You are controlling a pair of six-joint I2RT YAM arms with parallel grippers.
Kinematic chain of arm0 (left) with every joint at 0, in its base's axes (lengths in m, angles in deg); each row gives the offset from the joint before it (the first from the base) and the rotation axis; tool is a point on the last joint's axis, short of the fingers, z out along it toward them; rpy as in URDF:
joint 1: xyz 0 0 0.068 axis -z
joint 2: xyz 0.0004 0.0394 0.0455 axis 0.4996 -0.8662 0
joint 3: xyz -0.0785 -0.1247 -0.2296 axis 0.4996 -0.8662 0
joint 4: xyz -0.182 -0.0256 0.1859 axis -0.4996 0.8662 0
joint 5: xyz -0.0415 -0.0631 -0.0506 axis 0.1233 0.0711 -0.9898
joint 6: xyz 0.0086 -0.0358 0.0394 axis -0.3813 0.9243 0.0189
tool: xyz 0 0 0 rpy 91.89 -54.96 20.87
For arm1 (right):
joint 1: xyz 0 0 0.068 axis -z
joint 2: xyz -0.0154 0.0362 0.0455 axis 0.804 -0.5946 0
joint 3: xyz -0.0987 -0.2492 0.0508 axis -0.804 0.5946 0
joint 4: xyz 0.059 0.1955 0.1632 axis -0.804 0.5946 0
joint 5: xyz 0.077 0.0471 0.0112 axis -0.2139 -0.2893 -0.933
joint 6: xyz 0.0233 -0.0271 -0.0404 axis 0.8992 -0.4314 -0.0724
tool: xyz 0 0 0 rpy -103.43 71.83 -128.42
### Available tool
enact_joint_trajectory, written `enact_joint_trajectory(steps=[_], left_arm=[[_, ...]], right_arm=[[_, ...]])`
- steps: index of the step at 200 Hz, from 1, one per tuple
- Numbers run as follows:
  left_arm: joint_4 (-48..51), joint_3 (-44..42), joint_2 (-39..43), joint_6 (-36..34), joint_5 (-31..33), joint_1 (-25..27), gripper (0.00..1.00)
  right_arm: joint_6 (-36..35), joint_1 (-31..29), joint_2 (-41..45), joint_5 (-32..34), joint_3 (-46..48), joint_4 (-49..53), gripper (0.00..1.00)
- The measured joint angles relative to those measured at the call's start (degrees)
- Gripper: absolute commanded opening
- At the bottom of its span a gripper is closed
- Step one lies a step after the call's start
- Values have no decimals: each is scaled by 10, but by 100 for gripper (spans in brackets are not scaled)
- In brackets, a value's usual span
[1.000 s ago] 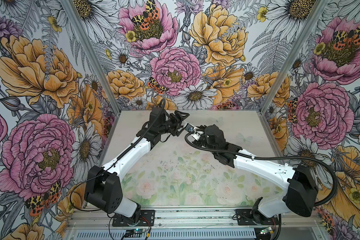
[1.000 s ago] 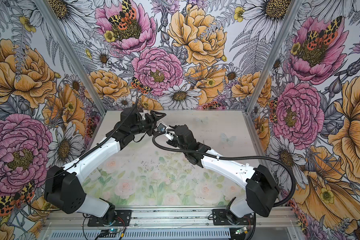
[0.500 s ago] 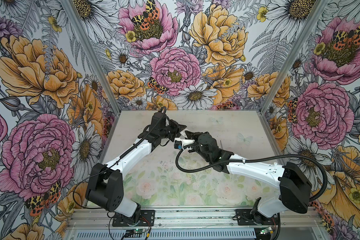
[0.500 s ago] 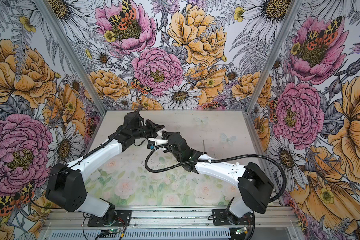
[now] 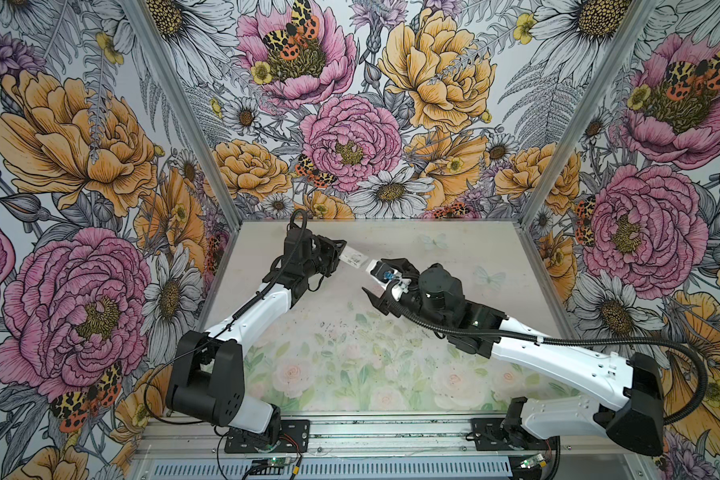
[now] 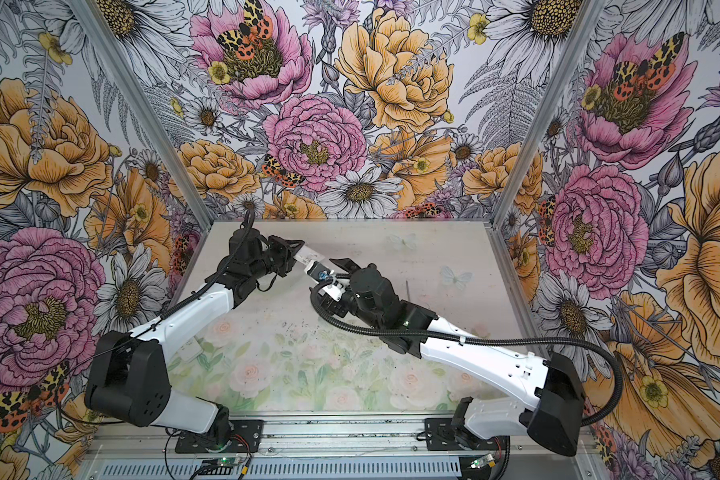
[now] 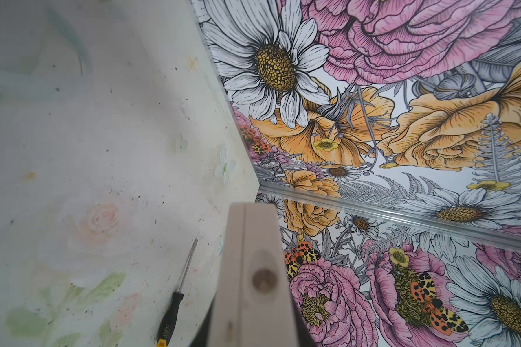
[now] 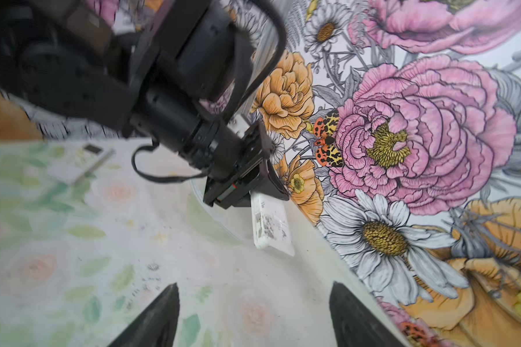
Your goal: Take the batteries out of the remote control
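L gripper [image 5: 336, 254] is clamped on one end of a white remote [image 5: 355, 259], holding it in the air over the far part of the table [image 5: 454, 249], printed side up. The free end of the remote points twd the R arm. R gripper [image 8: 253, 285] faces that free end w/ jaws spread wide, holding nothing. In the R wrist view its two black fingertips [image 8: 163, 312] sit apart from the remote, not touching. Batteries: none can be made out, and can't tell if any sit inside the remote. A black-handled screwdriver [image 7: 175, 306] lies flat on the table nr the R arm.
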Motion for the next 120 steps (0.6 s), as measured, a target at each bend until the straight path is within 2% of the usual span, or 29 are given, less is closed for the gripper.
enact_joint_trajectory(steps=[16,30,53,72,92,120], left_arm=[[-43,-12,-6,-9,9,0,0],[-76,-21,-13,-21,13,0,0],[-107,-25,-25,-54,17,3,0],[-136,-35,-26,-82,19,9,0],[-165,-52,-26,-108,19,17,0],[-207,-90,-25,-126,20,24,0]], right_arm=[[113,15,19,2,0,-3,83],[236,55,24,-5,-3,-2,81],[451,169,6,-76,-7,-3,76],[591,235,-45,-155,-20,-12,72],[708,247,-118,-240,-24,-61,72],[818,234,-197,-309,-22,-132,73]])
